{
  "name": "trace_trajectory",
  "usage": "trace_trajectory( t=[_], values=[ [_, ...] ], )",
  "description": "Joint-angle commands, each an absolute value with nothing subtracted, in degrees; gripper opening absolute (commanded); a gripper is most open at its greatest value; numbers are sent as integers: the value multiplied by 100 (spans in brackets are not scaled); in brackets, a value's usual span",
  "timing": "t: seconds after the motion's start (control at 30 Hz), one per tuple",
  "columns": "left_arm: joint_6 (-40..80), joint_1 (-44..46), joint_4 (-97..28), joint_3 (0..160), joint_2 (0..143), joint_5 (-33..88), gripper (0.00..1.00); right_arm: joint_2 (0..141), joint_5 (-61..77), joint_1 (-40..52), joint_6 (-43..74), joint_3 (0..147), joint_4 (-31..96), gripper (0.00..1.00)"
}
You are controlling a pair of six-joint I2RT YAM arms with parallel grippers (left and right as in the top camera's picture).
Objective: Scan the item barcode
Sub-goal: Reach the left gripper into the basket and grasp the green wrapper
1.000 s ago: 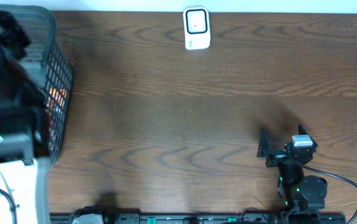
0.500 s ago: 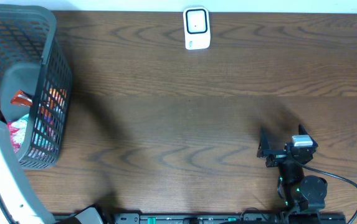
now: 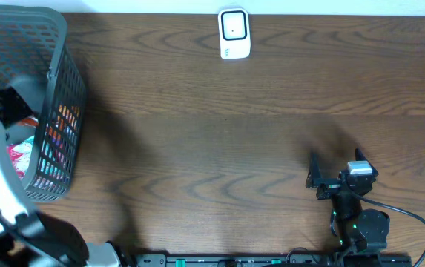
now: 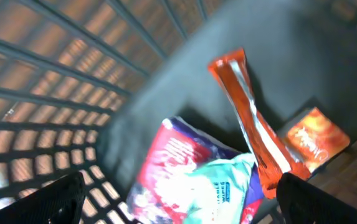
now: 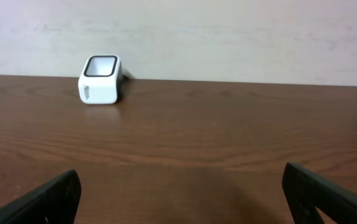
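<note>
Overhead — one basket, one scanner

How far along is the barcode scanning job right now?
Nothing looks done: the scanner has no item near it. In hand: the left gripper hangs open over the orange packet inside the basket, gripping nothing. Left: grab an item and present its barcode to the scanner. The right gripper sits open, idle.
</note>
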State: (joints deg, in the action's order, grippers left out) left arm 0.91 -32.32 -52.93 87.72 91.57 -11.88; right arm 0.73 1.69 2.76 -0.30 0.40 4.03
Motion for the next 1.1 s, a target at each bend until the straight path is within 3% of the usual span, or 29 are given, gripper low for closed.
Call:
trace_trajectory(
  t=[0.0,0.33,1.07],
  values=[
    [539,-3247,-5655,8807,9264,-943,98,56,202,268,-73,36,427,99],
    [753,-3245,-6119,8324,9443,-943,98,56,202,268,-73,36,427,99],
    [827,-3245,-5468,7231,9454,-360,97,56,202,268,-73,36,427,99]
  ],
)
